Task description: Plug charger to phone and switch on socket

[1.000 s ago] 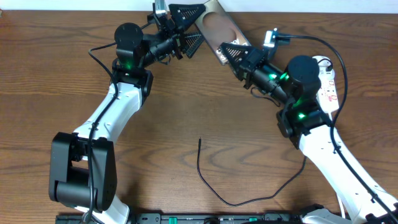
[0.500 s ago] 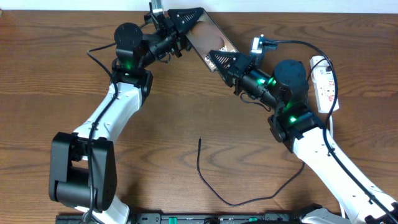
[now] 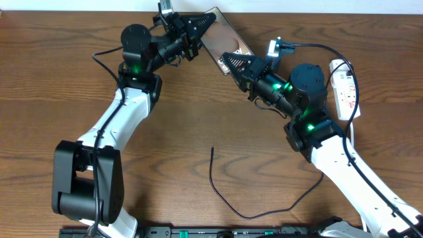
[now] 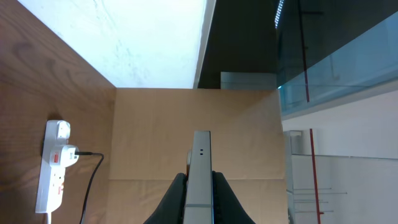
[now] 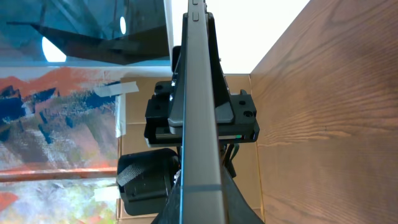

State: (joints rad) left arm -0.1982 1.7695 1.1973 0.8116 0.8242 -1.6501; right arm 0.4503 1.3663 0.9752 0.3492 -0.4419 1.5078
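The phone (image 3: 221,36) hangs tilted above the table's back edge, held between both arms. My left gripper (image 3: 203,25) is shut on its upper left end; in the left wrist view the fingers press both faces of the phone (image 4: 200,163), seen edge-on. My right gripper (image 3: 232,64) is shut on its lower right end, where the phone (image 5: 199,93) fills the right wrist view. The charger (image 3: 228,198) is a thin black cable lying loose on the wood, its tip (image 3: 212,149) pointing away from me. The socket (image 3: 346,89) lies at the far right.
The white power strip (image 4: 55,165) has a white plug (image 4: 67,153) with a black lead in it. Behind the table stand a white wall and a cardboard panel (image 4: 155,124). The right arm's body crosses the wood between the socket and the charger's loop.
My left gripper has gone from open to shut on the phone's upper end. The right gripper carried the phone a little left, then held still.
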